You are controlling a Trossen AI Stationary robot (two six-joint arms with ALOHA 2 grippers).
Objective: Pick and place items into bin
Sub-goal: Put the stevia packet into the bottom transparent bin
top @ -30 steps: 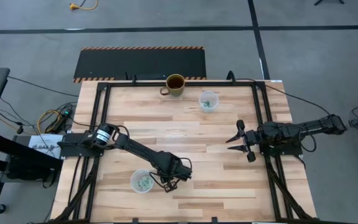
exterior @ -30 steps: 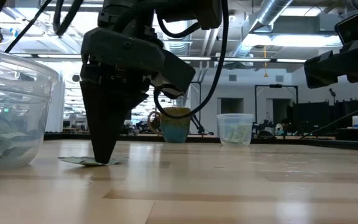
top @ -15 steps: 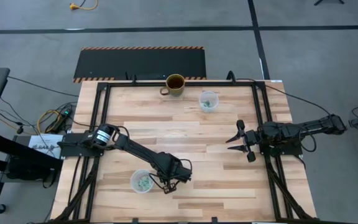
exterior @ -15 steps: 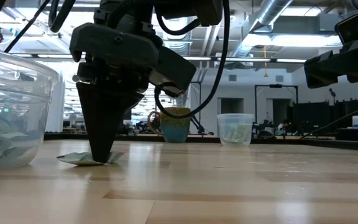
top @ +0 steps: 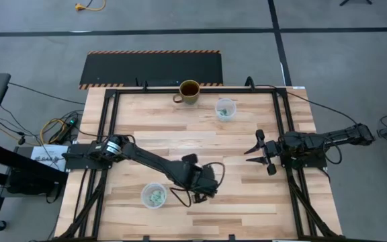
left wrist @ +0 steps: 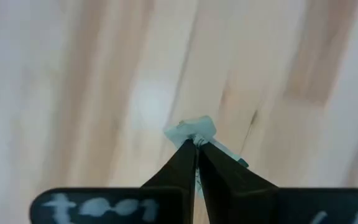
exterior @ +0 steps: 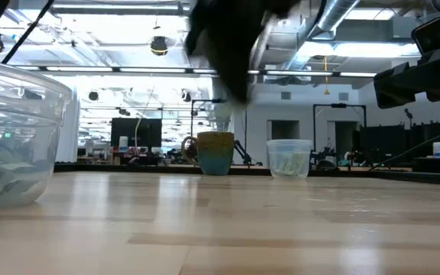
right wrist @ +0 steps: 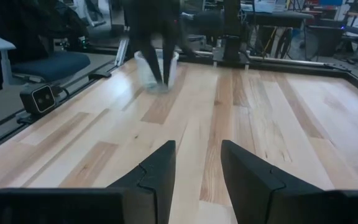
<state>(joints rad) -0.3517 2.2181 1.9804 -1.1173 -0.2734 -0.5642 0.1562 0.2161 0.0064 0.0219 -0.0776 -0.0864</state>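
The left end effector (left wrist: 196, 144) is seen closed to a narrow slit on a mint-green wrapped piece (left wrist: 191, 130), which is pinched at the fingertips and held clear of the worktop (top: 200, 134); in the low view the dark arm is raised above the boards with nothing lying under it. From above, this end effector (top: 203, 195) is placed near the front edge of the worktop, just beside the clear bin (top: 154, 195), which is stood a little toward the left front corner and in which several more pale pieces are already held. The step in hand is judged to be the carry: one item is gripped and lifted, and it is not yet over the bin. The next move is judged to call for a short travel toward the bin's rim, a halt above its opening, and a release once the fingers are centred, so that the light wrapper is not dropped onto the boards. A second clear cup (top: 225, 109) with pieces inside and a brown mug (top: 189, 90) are set near the back edge. The right end effector (top: 259, 153) is parked near the right edge, its fingers partly open and nothing held.
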